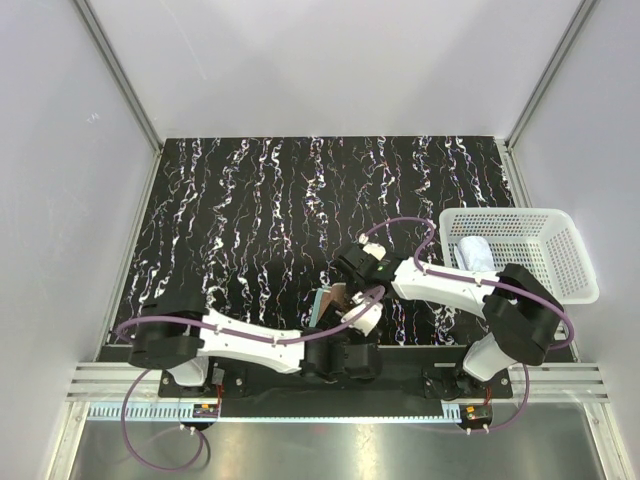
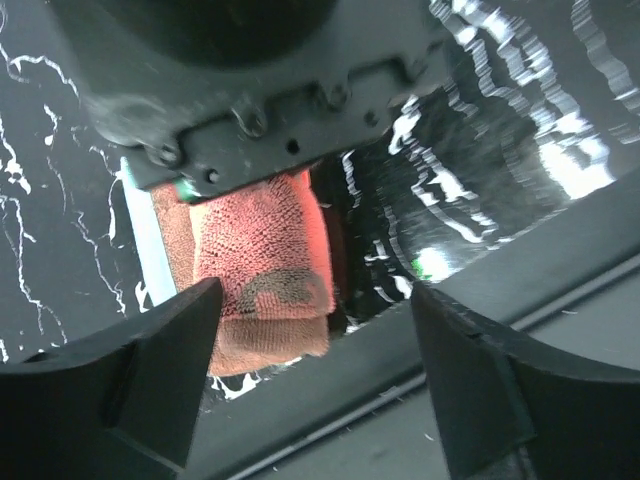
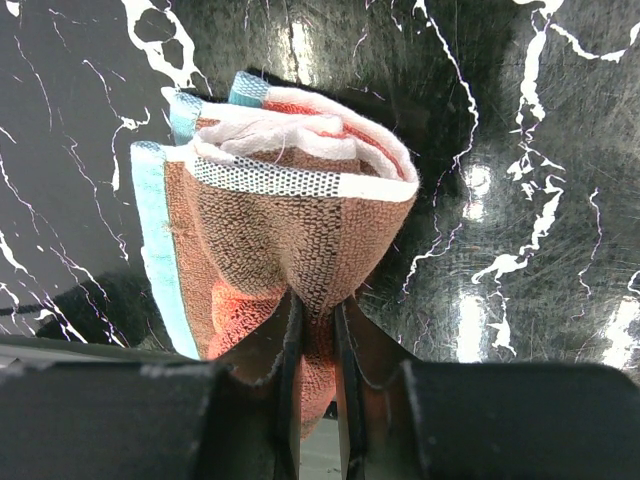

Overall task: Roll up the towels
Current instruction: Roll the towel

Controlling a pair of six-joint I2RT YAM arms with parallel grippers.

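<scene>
Right gripper [image 3: 318,335] pinched tight on orange towel [image 3: 280,230] bunched fold; left gripper [image 2: 315,300] gaping, same towel just beyond fingertips.

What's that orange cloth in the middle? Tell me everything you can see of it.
The orange towel is looped terry, orange on one face, brownish on the other, with a light blue edge band and a white strip of dotted print. It is bunched into a loose, partly rolled bundle on the black marbled table, near the arms' bases. The right gripper pinches a fold of it; the left gripper hangs open near it.
</scene>
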